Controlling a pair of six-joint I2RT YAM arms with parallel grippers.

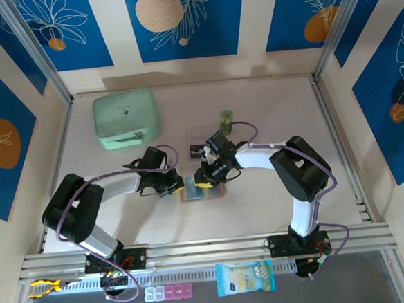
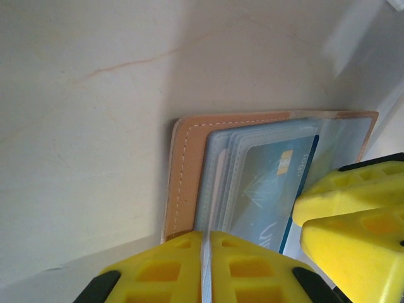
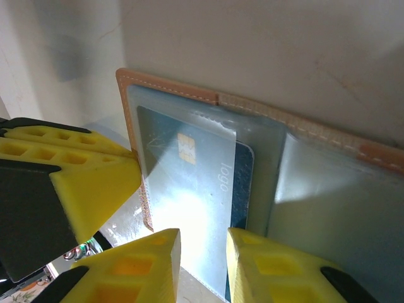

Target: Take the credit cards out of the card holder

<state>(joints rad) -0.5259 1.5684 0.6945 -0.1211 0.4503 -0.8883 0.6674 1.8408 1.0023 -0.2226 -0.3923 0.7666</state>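
The tan card holder [image 1: 215,192] lies open on the table between both arms. My left gripper [image 1: 179,184] is at its left edge. In the left wrist view the left gripper [image 2: 206,235] is slightly open at a thin clear pocket edge of the card holder [image 2: 186,170]. The blue credit cards [image 2: 268,183] sit in the pockets beside it. My right gripper [image 3: 203,237] is open, with its jaws straddling the lower end of the top credit card [image 3: 189,183]. That card has a chip and the word "logo". A darker card [image 3: 243,189] lies behind it. In the top view the right gripper [image 1: 205,175] hangs over the holder's middle.
A mint-green zip case [image 1: 126,118] sits at the back left. A green cylinder [image 1: 226,117] and a small clear box [image 1: 198,141] stand just behind the grippers. A blue-white packet [image 1: 245,277] and a pill box [image 1: 169,292] lie below the front rail.
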